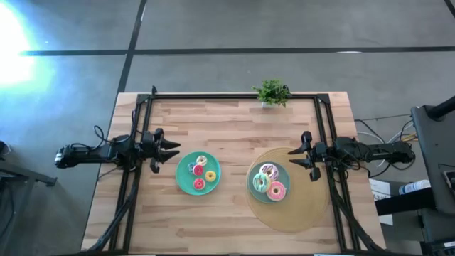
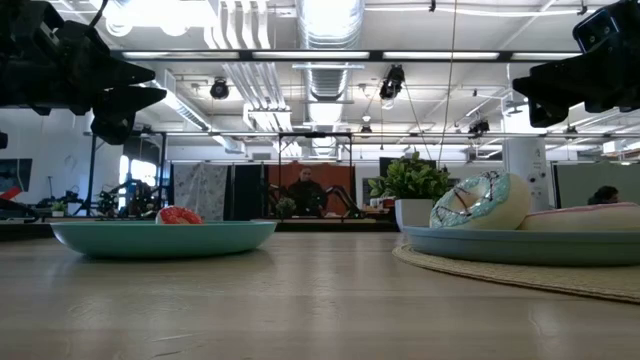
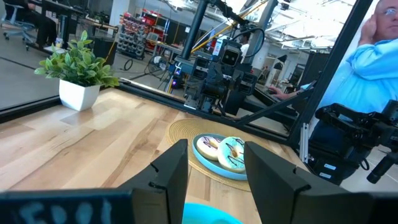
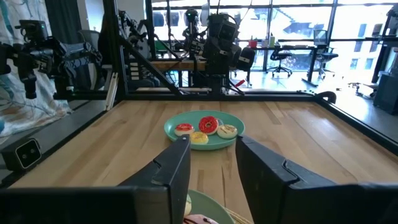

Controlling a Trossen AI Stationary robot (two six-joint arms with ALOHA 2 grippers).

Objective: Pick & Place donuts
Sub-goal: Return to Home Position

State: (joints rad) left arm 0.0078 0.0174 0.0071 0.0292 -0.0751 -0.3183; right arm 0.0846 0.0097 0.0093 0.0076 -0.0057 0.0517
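Observation:
Several small iced donuts (image 1: 200, 173) lie on the left teal plate (image 1: 182, 179); the right wrist view shows a red donut (image 4: 208, 124) among them. Three more donuts (image 1: 269, 181) lie on the right teal plate (image 1: 252, 186), a teal one (image 2: 480, 200) leaning up beside a pink one (image 2: 590, 217). My left gripper (image 1: 167, 151) (image 3: 214, 168) hovers open above the table, just left of the left plate. My right gripper (image 1: 304, 155) (image 4: 211, 165) hovers open at the right plate's far right side. Both show high up in the low view.
The right plate sits on a round woven mat (image 1: 298, 210). A small potted plant (image 1: 271, 92) stands at the table's far edge. A dark frame (image 1: 234, 96) runs round the table. Bare wood lies between the plates and along the near edge. A person in blue (image 3: 385, 50) is beyond the table.

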